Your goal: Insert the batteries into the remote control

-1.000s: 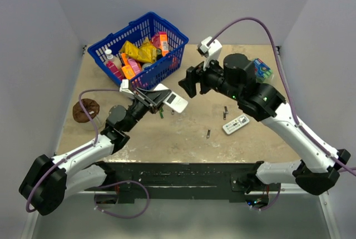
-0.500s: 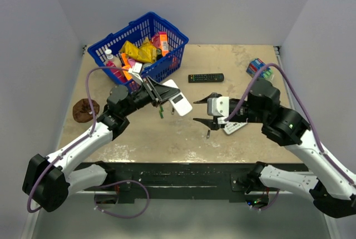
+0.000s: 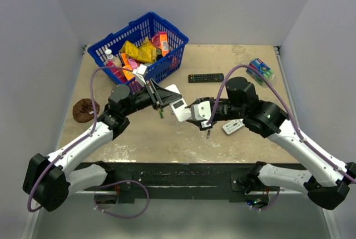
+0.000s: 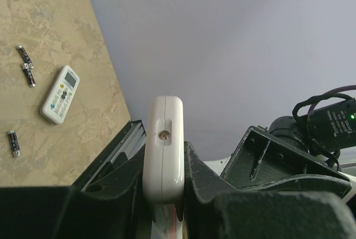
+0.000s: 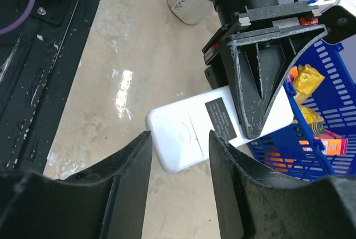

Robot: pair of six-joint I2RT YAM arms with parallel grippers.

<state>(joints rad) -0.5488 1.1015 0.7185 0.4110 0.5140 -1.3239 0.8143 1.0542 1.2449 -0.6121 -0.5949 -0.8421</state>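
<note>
The left gripper (image 3: 159, 94) is clamping the remote (image 3: 179, 107) aloft while the right gripper (image 3: 193, 112), half open and empty, is straddling its free end, probably going for the battery cover (image 5: 179, 137), which needs sliding off before the batteries (image 4: 14, 143) on the table (image 3: 167, 139) go in.

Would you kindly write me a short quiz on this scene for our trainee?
1. True or false: the left arm's jaws are shut on the white remote control.
2. Which lies nearer the blue basket: A, the black remote, or B, the grey-buttoned remote?
3. How many batteries show on the table in the left wrist view?
Key: 1 true; 2 A; 3 three.
</note>
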